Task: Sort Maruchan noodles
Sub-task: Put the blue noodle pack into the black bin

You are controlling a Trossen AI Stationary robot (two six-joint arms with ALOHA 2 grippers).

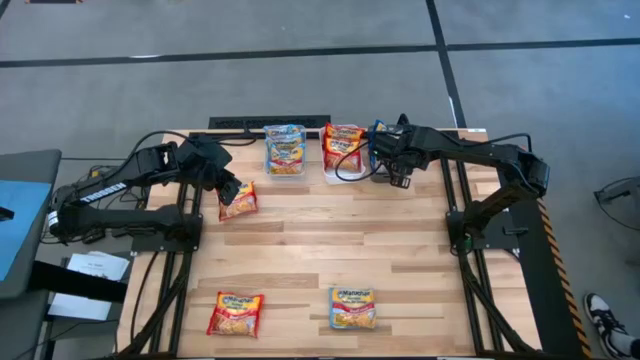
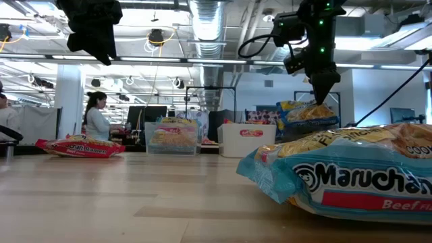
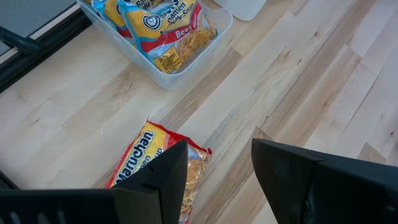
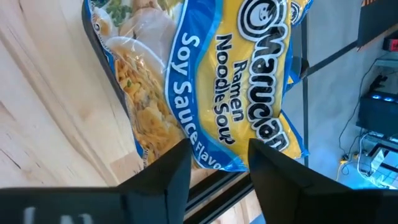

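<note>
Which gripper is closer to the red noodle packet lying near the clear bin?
Left. The left gripper hovers high above the red noodle packet, jaws open. The right gripper is across the table over a blue soy sauce packet, past the clear bin.

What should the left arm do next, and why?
Probably lower the left gripper and close on the red packet. Its fingers are open high above that packet, which lies loose on the table beside the clear bin, not yet sorted.
</note>
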